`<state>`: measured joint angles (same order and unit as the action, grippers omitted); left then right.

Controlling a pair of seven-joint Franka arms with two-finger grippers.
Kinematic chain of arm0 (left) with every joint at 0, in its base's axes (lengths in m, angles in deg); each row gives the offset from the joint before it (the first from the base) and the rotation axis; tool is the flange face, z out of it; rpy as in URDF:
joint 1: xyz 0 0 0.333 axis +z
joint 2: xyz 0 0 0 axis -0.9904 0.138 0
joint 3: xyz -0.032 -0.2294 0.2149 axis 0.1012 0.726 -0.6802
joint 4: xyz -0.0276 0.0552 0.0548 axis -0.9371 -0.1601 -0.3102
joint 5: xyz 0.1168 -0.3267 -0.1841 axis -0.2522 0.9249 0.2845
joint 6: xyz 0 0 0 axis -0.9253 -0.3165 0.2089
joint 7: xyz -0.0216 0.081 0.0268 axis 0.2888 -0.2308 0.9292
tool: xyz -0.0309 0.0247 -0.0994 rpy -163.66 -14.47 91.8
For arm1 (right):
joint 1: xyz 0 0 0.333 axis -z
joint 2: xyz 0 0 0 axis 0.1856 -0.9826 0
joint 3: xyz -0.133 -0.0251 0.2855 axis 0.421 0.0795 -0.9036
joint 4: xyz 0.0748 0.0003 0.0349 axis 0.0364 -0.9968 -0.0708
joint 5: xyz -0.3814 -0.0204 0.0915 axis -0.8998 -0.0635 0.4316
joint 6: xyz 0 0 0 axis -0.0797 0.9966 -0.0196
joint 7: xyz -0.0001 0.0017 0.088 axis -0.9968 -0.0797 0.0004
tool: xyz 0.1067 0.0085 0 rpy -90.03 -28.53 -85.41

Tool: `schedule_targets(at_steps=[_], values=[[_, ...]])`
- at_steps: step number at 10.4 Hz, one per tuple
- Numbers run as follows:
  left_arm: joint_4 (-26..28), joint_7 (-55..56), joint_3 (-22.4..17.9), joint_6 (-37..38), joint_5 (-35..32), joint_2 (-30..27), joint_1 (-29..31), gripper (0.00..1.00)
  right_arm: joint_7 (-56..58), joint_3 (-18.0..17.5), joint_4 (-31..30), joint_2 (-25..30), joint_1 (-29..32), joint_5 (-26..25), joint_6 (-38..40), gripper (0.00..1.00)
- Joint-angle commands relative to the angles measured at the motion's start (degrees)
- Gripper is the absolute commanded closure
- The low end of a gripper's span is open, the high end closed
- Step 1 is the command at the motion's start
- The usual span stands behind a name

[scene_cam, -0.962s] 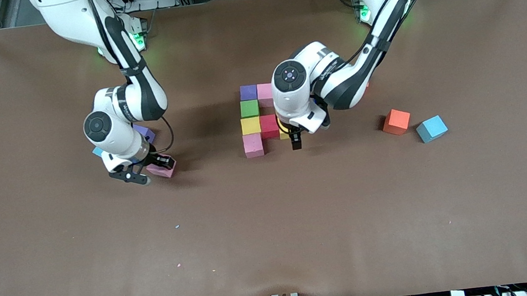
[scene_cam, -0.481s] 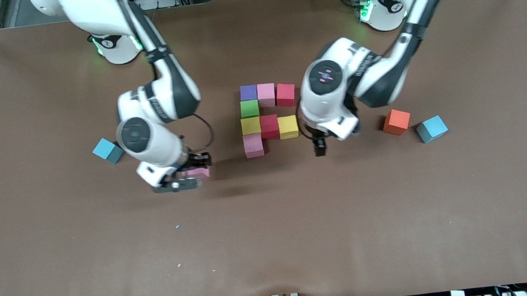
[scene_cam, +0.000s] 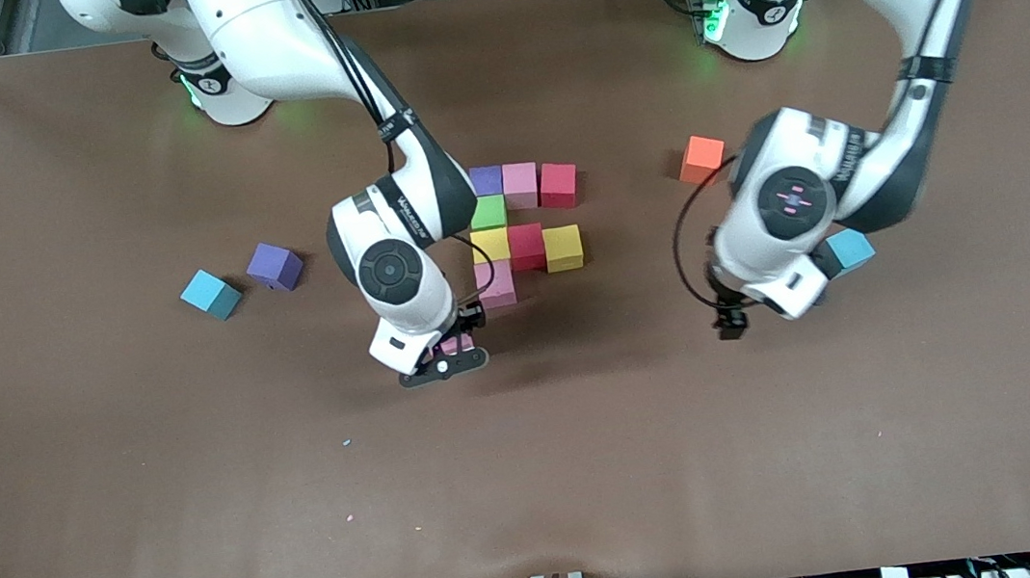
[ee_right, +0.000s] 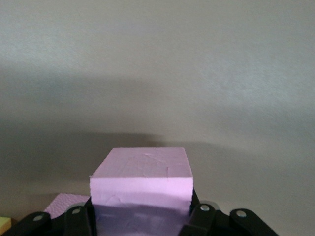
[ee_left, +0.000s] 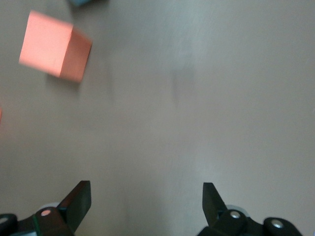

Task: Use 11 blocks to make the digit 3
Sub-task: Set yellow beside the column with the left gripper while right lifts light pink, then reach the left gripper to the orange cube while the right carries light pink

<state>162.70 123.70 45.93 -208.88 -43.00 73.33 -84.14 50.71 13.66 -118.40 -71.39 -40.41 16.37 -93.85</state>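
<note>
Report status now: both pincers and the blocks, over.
Right pincer shut on pink block, beside the unfinished figure. Left pincer open, empty, over bare table. Nothing in the way.

Even overhead light, soft shadows, some motion blur.

Front view bright and evenly lit from above; the brown surface is matte, no glare. Diffuse dark shadows pool on it under both arms. Green glow spills at both arm bases. Left wrist view smeared: the orange cube has streaked edges, surface washed pale grey. Right wrist view sharper on the pink cube, whose foam texture shows; a broad soft shadow band crosses the surface above it.
</note>
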Motion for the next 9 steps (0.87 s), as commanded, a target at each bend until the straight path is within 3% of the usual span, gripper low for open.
schedule_targets(at_steps=[1,5,9], values=[[-0.02,-11.44,0.12,0.95,-0.33,-0.18,4.17,0.0,0.02,-1.19,7.1,-3.88,0.57,-0.67,1.71,0.86],[-4.85,-24.12,-0.94,2.54,-5.52,2.46,6.47,0.0,-2.36,-2.5,7.21,-6.09,-0.92,-0.67,-1.08,0.86],[-9.24,-43.6,-1.12,7.18,-5.53,2.55,6.73,0.0,-4.46,-3.65,7.21,-7.59,-1.63,-0.76,-4.53,0.86]])
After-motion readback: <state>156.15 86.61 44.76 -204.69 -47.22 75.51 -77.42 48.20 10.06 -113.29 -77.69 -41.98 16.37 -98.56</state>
